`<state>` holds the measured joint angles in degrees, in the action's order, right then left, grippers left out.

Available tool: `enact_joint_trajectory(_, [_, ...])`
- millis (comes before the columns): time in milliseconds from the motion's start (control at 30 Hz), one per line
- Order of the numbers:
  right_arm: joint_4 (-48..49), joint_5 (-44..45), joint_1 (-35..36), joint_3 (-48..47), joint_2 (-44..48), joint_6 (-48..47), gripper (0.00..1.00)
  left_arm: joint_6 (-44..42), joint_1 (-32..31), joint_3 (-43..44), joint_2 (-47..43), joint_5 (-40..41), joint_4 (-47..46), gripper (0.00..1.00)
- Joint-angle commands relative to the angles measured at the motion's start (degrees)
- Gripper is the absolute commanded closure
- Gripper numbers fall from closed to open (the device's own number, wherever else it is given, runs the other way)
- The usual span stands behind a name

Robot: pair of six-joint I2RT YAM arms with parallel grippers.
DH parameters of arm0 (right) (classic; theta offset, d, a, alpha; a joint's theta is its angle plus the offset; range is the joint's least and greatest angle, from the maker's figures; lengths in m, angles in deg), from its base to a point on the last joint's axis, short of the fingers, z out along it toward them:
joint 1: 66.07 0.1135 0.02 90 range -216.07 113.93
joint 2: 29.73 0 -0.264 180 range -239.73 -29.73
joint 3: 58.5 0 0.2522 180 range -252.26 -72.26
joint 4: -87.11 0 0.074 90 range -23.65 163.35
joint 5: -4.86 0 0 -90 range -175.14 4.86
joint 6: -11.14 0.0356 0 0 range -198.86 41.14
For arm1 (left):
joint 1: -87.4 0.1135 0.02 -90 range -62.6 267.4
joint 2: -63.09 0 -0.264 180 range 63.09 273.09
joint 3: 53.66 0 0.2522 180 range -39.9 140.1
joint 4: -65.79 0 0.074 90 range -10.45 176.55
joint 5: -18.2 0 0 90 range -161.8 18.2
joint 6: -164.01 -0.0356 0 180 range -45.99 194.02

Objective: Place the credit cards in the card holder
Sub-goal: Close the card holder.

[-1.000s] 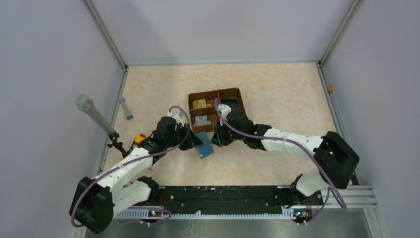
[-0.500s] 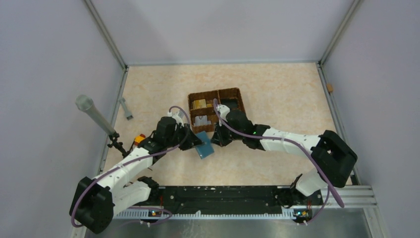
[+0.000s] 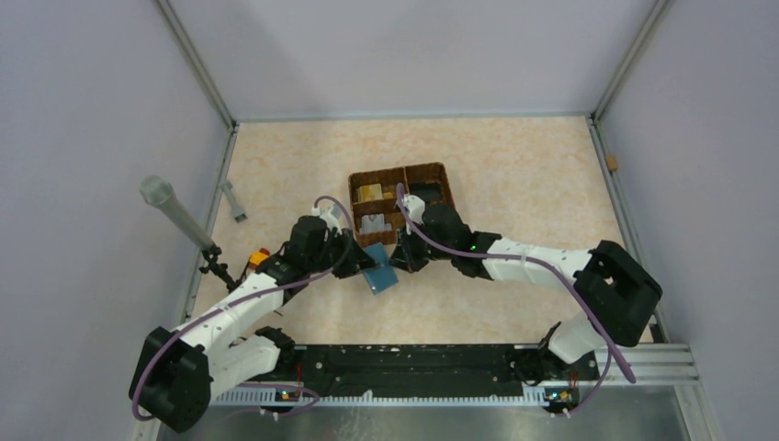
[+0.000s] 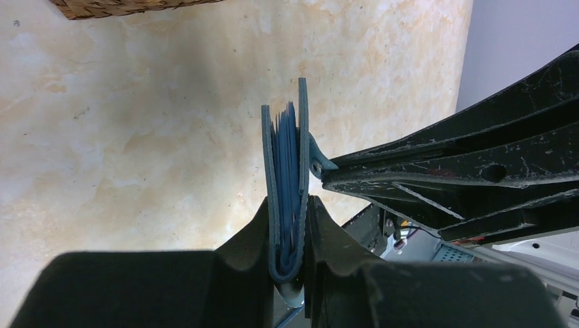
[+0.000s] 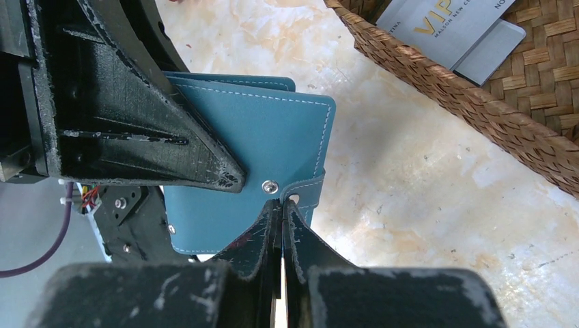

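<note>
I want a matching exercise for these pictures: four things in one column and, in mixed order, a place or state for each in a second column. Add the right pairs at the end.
Things
1. card holder
2. left gripper
3. right gripper
4. grey card

Places or states
A. lies in the basket
B. pinches the small strap
C. teal, held by both grippers
D. clamps the folded edge of the card holder

Pairs: 1-C, 2-D, 3-B, 4-A

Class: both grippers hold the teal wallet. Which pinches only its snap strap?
The right gripper; its fingertips close on the strap, while the left gripper clamps the card holder's folded edge.
</note>
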<state>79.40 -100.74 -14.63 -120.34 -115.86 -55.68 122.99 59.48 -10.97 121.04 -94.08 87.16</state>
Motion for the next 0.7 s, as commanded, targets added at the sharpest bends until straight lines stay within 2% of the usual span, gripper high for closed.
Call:
enact_joint_trajectory(0, [5.9, -4.0, -0.1, -1.0, -0.2, 0.7, 1.0, 0.7, -0.1, 0.2, 0.9, -1.0, -4.3, 0.86])
enact_joint_trajectory(67, [6.0, -4.0, -0.1, -0.8, -0.3, 0.9, 1.0, 1.0, -0.1, 0.2, 1.2, -1.3, -4.8, 0.83])
enact_joint_trajectory(300, [7.4, -4.7, 0.0, -0.1, -0.8, 1.5, 1.0, 1.6, -0.1, 0.2, 1.7, -1.6, -5.1, 0.83])
enact_joint_trajectory(400, [8.0, -5.1, -0.1, 0.1, -0.5, 1.7, 1.0, 1.7, -0.1, 0.1, 1.8, -1.5, -4.9, 0.87])
enact_joint_trajectory(567, [8.8, -7.1, 0.0, 0.3, -0.3, 1.6, 1.0, 1.8, -0.1, 0.1, 1.9, -1.0, -4.4, 0.88])
enact_joint_trajectory(667, [9.6, -8.0, 0.0, 0.8, -0.3, 1.5, 1.0, 1.8, -0.1, 0.1, 1.9, -0.9, -4.4, 0.93])
